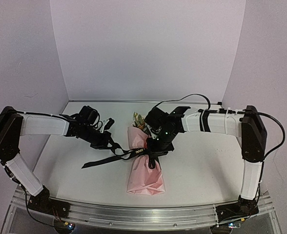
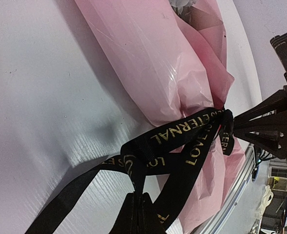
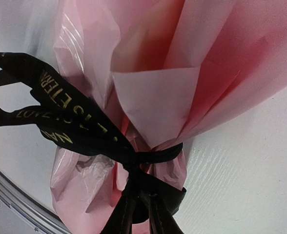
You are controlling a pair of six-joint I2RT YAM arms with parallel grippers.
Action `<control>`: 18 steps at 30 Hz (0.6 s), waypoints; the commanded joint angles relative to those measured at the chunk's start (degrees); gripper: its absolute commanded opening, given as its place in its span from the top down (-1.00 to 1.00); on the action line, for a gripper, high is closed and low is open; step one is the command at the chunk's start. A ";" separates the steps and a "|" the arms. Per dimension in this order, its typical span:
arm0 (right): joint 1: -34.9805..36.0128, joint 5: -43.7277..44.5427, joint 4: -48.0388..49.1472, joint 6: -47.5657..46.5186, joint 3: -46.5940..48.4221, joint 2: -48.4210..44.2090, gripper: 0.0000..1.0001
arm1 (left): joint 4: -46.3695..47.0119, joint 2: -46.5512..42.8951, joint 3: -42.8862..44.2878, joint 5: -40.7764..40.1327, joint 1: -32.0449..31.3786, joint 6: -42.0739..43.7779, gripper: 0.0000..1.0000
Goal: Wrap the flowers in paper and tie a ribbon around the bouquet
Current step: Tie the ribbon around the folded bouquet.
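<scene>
White table (image 1: 207, 175) bears bouquet (image 1: 146, 175); lilac walls (image 1: 133, 48).

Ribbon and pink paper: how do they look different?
The ribbon is black with gold letters; the paper is plain pink. The ribbon is a narrow strip; the paper is a wide sheet. The ribbon circles the paper, squeezing its middle. Both look slightly shiny.
</scene>
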 commanded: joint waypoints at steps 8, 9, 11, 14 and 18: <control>-0.58 0.32 0.17 0.82 2.28 0.58 0.82 | -0.52 -1.47 1.36 0.75 -0.23 1.49 1.00; -0.65 0.55 0.17 0.80 2.00 0.33 0.82 | -0.49 -1.49 1.38 0.80 -0.23 1.47 1.00; -0.81 1.07 0.14 0.83 1.48 -0.18 0.80 | -0.55 -1.42 1.42 0.88 -0.23 1.52 1.00; -0.99 1.46 0.18 0.91 1.10 -0.52 0.75 | -0.63 -1.29 1.51 0.96 -0.23 1.63 1.00; -1.02 1.66 0.09 1.17 0.98 -0.43 0.73 | -0.57 -1.12 1.65 0.95 -0.25 1.61 1.00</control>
